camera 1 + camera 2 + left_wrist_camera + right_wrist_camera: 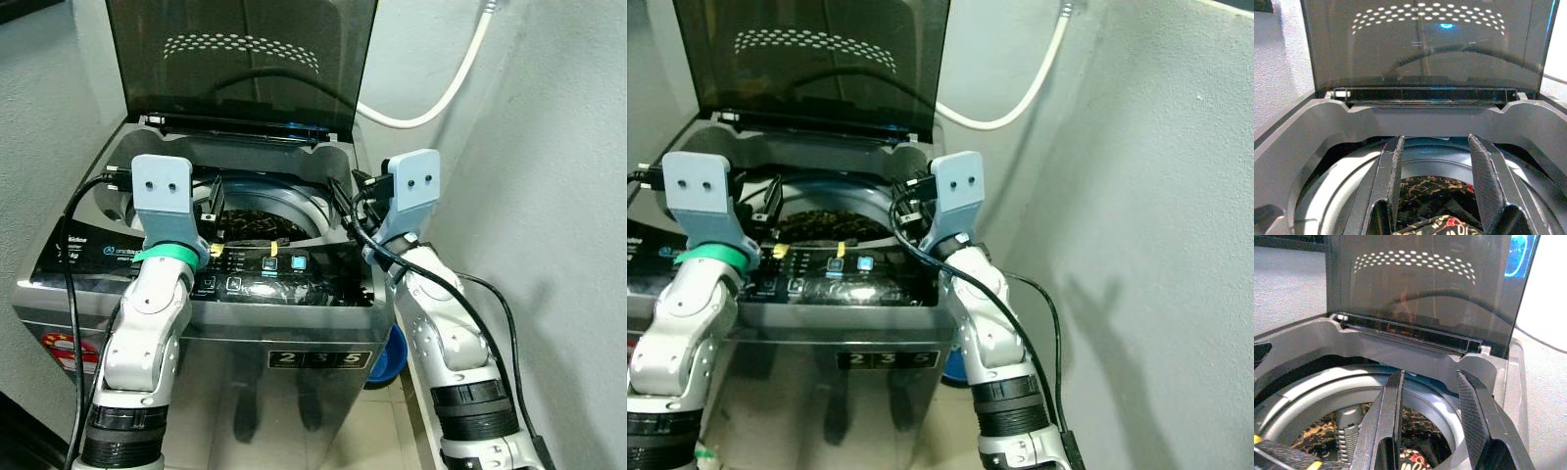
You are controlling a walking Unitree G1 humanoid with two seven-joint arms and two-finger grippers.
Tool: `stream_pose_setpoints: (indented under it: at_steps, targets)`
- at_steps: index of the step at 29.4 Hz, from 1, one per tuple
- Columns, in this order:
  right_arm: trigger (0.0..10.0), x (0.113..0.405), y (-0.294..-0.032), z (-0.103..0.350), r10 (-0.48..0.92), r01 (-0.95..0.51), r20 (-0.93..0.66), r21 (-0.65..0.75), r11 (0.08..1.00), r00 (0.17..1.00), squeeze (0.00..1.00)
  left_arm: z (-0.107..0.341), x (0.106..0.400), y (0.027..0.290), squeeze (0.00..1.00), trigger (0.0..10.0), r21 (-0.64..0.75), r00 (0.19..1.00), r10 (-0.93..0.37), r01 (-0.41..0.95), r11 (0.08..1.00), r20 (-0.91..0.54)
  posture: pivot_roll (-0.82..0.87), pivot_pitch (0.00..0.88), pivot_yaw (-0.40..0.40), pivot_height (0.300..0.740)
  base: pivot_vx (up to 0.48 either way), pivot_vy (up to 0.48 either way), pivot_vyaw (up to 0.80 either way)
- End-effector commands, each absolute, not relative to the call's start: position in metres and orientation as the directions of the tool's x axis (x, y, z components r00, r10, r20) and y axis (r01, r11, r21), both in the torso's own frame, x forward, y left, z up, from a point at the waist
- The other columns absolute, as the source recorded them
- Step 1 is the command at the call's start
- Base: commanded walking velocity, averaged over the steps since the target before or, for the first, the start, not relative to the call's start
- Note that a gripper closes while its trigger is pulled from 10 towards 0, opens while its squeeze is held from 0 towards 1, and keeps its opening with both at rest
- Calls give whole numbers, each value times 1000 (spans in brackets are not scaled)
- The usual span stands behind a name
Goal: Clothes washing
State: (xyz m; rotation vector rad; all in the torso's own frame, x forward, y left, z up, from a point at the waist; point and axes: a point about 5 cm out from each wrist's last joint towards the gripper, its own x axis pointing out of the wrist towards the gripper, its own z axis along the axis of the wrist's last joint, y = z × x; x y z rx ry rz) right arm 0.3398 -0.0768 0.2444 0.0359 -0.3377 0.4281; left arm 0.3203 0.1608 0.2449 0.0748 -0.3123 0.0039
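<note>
Down inside the drum (1352, 196) of the top-loading washing machine (294, 343), under its raised dark lid (245, 59), lies the dark patterned clothing (1432, 193), with a fold of it showing just below the fingers of the left claw (1432, 196). Both claws hang over the machine's opening with their fingers spread apart and empty, the left claw above the near left side of the drum and the right claw (1430, 426) above its right side. Neither one touches the clothing, which sits lower, beside the grey ribbed lint filter on the drum's wall.
</note>
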Motion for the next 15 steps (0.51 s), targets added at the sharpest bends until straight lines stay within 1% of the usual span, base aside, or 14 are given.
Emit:
stream_pose_setpoints:
  at_steps: [1,2,8,10,15]
  targets:
    - [10000,338,-77,241,404,-411,319,-49,911,858,0,246,320,160,0,10000,80,949,-15,-11,997,314,134,1,-7,740,0,0,0]
    - [10000,338,-77,241,404,-411,319,-49,911,858,0,246,320,160,0,10000,80,949,-15,-11,997,314,134,1,-7,740,0,0,0]
    - [10000,336,-73,242,414,-418,330,-64,906,848,0,247,321,159,0,10000,81,946,-17,-10,997,323,130,0,-2,740,0,0,800]
    - [10000,335,-74,245,403,-421,351,-25,907,845,0,249,320,158,0,10000,81,943,-23,-4,997,332,132,0,0,740,0,0,800]
    - [10000,336,-75,248,388,-421,370,10,907,844,0,251,320,158,0,10000,82,940,-30,3,997,339,136,0,2,740,0,0,800]
